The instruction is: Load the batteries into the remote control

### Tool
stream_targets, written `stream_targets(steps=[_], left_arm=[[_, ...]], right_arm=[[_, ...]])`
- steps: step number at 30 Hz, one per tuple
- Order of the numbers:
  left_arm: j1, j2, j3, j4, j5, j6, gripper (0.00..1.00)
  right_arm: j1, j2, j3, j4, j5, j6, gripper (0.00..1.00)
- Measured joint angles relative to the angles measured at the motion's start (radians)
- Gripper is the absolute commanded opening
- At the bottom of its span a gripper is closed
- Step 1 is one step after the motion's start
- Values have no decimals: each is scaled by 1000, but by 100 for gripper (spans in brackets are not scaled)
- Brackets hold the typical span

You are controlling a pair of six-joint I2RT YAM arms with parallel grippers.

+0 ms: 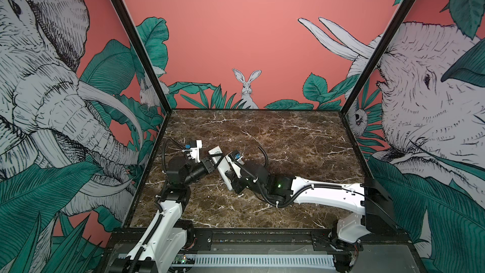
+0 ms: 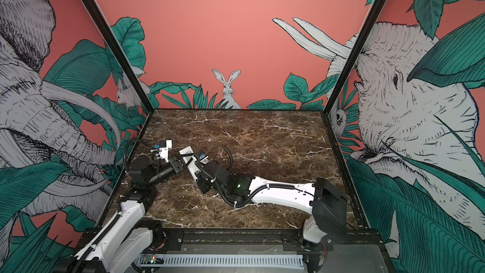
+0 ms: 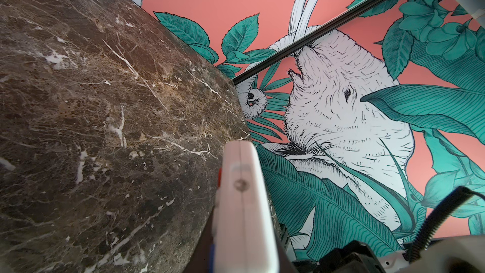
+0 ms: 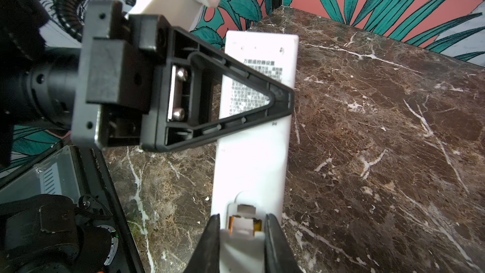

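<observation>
Step judged late: seating or covering, not fetching.

Holding remote control (image 4: 256,153) with both arms, apparently lifted off worktop (image 4: 367,127), left of centre in both top views (image 1: 222,169) (image 2: 191,165).

Gripping across its printed back with left pincer (image 4: 281,97), jaws closed on it.

Clamping its compartment end with right pincer (image 4: 242,232). Noting slivers of orange there from the batteries (image 4: 258,225), either side of a white piece. Cannot tell whether that is cover or partition, nor whether both cells sit fully home.

Next, probably: press flat and slide the cover shut. Calls for a steady left-hand hold and a push along the remote's length, without twist.

Only in right wrist view: orange in the bay, label text, both grips at once.
Only in left wrist view: remote edge-on.
In top views: bay hidden behind wrists, overall pose only.
</observation>
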Motion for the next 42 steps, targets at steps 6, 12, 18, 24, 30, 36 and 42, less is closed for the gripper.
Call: stream_targets(steps=[6,12,18,24,30,36,42], left_arm=[[0,0,0,0,-1,-1,0],[0,-1,0,0,0,-3,0],[0,-2,0,0,0,-6,0],[0,-2,0,0,0,-14,0],[0,-3,0,0,0,-14,0],[0,-3,0,0,0,-14,0],[0,-5,0,0,0,-14,0]], right_arm=[[0,1,0,1,0,5,13],[1,1,-12,21,2,6,22],[2,1,-13,24,6,13,31],[6,1,-32,34,6,16,40],[6,0,-61,57,10,13,44],[11,-10,-63,78,10,-1,47],[13,-40,-65,89,15,-4,48]])
